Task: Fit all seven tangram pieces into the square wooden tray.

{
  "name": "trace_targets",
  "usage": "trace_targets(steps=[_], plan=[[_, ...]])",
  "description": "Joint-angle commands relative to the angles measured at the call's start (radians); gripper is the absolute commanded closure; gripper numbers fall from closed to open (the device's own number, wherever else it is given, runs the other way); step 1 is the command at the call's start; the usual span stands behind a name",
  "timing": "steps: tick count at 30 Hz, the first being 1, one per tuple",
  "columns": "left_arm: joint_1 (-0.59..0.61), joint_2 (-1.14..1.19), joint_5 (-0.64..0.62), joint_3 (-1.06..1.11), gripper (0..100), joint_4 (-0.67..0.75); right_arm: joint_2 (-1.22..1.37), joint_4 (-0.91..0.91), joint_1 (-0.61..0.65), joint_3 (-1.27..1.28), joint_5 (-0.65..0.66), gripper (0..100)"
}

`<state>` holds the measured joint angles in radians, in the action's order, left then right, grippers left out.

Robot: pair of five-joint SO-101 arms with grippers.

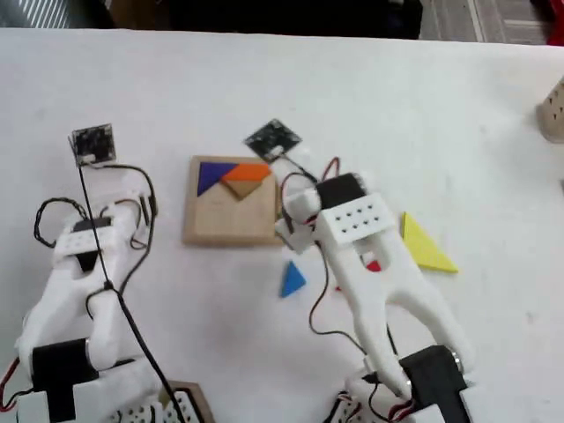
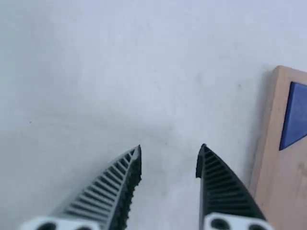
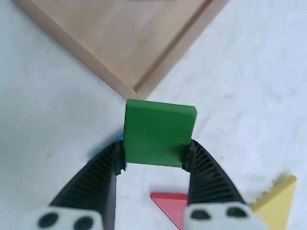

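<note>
Inspection from the remote station, largest item first.

The white worktop carries everything. Its widest open stretch lies between the tray and the far edge. A pale perforated object stands at the right edge.

The square wooden tray lies flat around the middle of the worktop. Three pieces sit along its far side: a dark blue triangle, an orange piece and a brown triangle. The near half of the tray shows bare wood.

The right arm reaches to the tray's right side, at its near corner. The left arm stands well left of the tray.

Loose pieces lie on the worktop to the right of the tray. The yellow triangle is farthest out. A red piece is partly hidden under the right arm. The light blue triangle lies just off the tray's near right corner.

The right wrist view adds what the arm hides from above. The right end effector is clamped on a green square, just beside a tray corner and outside the rim. I cannot tell whether the square touches the worktop.

In the left wrist view, the left end effector has its fingers apart and holds nothing. It is over bare worktop, just beside the tray's edge.
</note>
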<state>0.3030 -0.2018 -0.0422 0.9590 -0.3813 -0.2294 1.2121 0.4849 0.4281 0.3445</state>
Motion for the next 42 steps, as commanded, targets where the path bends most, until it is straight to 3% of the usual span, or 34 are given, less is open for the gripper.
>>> trace_targets(steps=[1,8,15,21,33,37,42], plan=[[0.045,-0.047,-0.078,-0.055,80,0.018,-0.022,-0.110,0.093,-0.055,-0.068,97.8],[0.051,-0.047,-0.083,-0.055,80,0.021,0.242,-0.354,0.216,-0.114,-0.084,98.0],[0.048,-0.047,-0.083,-0.058,80,0.023,0.484,-0.397,0.239,-0.319,-0.066,97.0],[0.045,-0.047,-0.083,-0.058,80,0.023,0.631,-0.392,0.254,-0.419,0.008,78.2],[0.044,-0.045,-0.083,-0.057,80,0.023,0.440,0.133,0.125,-0.681,-0.040,74.4],[0.007,-0.053,-0.083,-0.049,80,0.014,0.344,0.168,0.041,-0.560,-0.157,74.4],[-0.061,-0.056,-0.077,-0.031,81,-0.008,0.249,0.099,-0.059,-0.324,-0.163,80.7]])
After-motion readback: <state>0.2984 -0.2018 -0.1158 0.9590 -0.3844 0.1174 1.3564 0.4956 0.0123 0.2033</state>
